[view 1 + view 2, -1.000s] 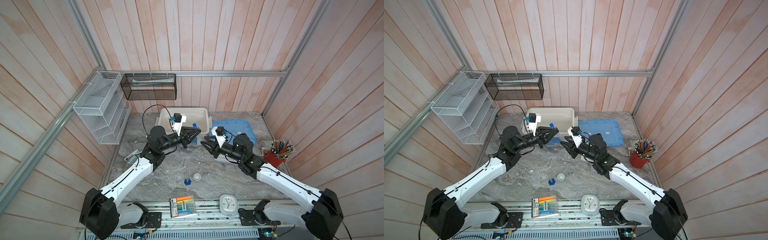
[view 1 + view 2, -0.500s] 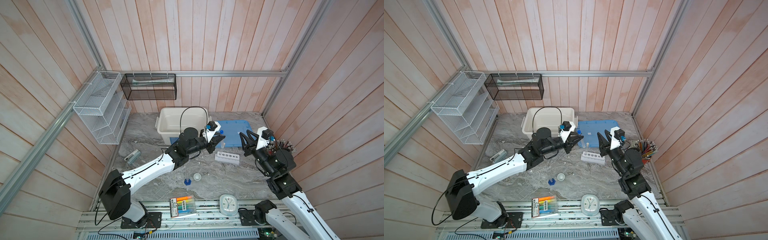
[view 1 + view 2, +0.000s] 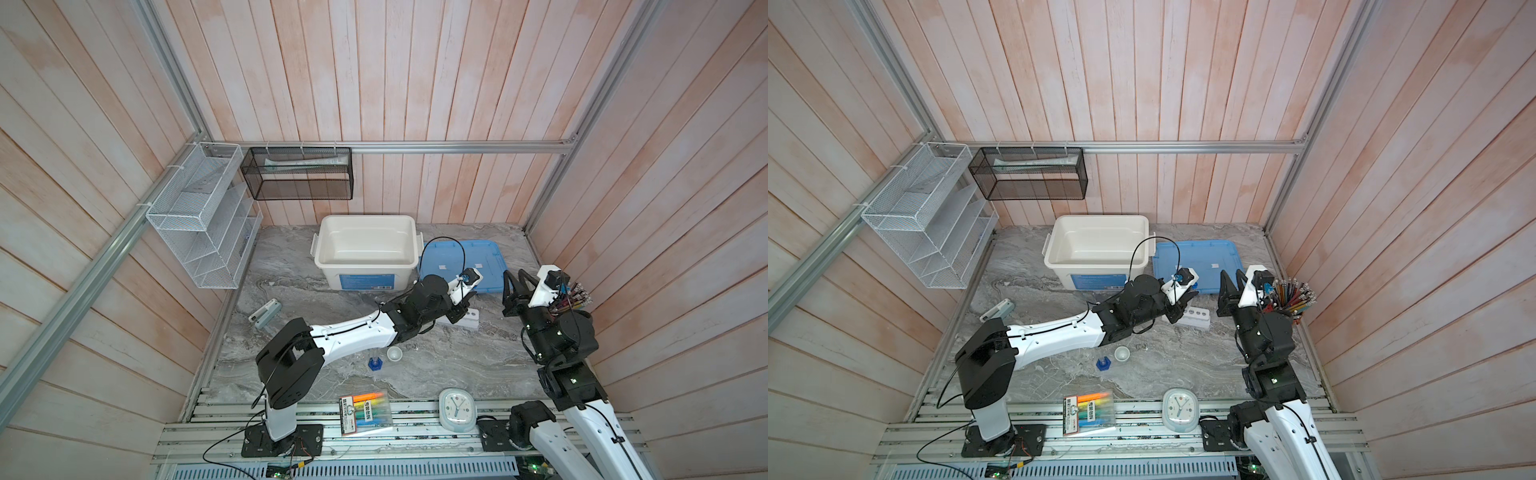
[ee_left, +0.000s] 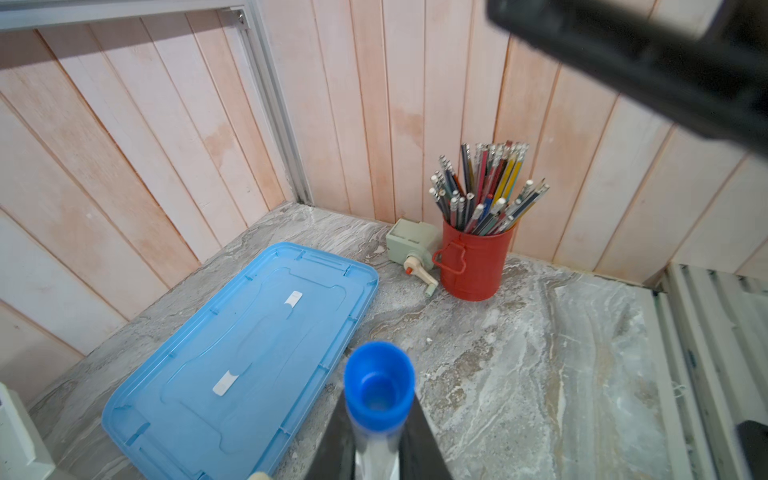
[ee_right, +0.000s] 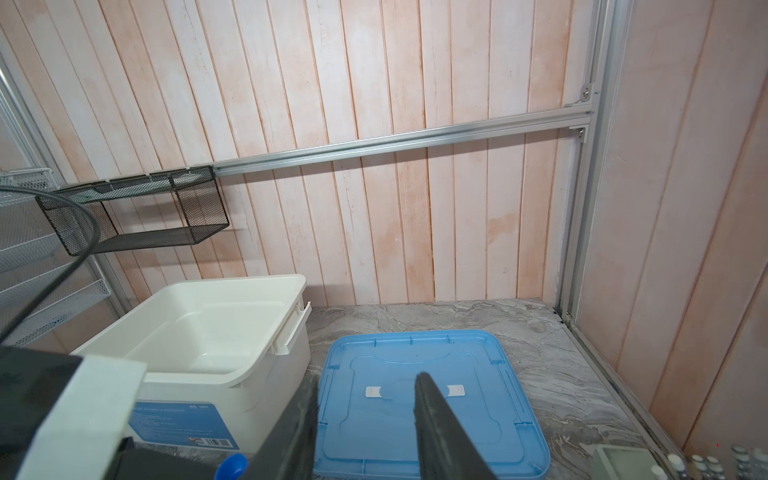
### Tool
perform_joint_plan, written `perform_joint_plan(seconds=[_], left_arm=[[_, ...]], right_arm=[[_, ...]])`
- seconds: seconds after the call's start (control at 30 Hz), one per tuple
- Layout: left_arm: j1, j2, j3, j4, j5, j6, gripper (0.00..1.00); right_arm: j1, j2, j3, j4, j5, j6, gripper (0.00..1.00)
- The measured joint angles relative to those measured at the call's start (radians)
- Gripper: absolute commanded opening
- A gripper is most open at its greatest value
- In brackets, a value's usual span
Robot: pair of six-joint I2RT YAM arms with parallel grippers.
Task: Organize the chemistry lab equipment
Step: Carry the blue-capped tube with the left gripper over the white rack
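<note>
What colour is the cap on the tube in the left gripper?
Blue. The cap shows best in the left wrist view, atop the clear tube.

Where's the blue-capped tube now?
The left gripper holds the blue-capped tube, seen in its wrist view; in a top view it is at the white rack, left end, in front of the blue lid.

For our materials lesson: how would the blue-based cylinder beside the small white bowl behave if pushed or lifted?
The blue-based cylinder stands narrow on a small base, so a high push would probably tip it. Its thin clear wall suggests it is light, perhaps fragile. A low push might slide it across the smooth marble tabletop.
</note>
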Motion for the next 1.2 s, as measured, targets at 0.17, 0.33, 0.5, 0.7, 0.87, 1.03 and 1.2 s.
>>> perform_joint_plan(seconds=[0.17,0.33,0.5,0.7,0.87,1.03,1.2], left_arm=[[0.002,0.047,-0.004,0.041,-0.065,0.007,0.03],[0.002,0.083,-0.019,0.119,-0.108,0.006,0.03],[0.003,0.118,-0.032,0.189,-0.119,0.005,0.03],[0.009,0.144,-0.052,0.248,-0.121,-0.012,0.03],[0.014,0.146,-0.069,0.274,-0.121,-0.024,0.03],[0.014,0.146,-0.09,0.296,-0.126,-0.036,0.03],[0.014,0.15,-0.101,0.308,-0.132,-0.047,0.03]], right_arm=[[-0.029,0.0,-0.004,0.003,-0.002,0.011,0.4],[-0.042,0.005,-0.004,0.013,-0.015,0.02,0.4],[-0.045,0.015,-0.004,0.018,-0.027,0.022,0.4],[-0.051,0.017,-0.004,0.018,-0.038,0.022,0.4],[-0.057,0.021,-0.007,0.025,-0.04,0.026,0.4],[-0.058,0.024,-0.02,0.033,-0.045,0.033,0.4],[-0.063,0.023,-0.029,0.041,-0.047,0.04,0.4]])
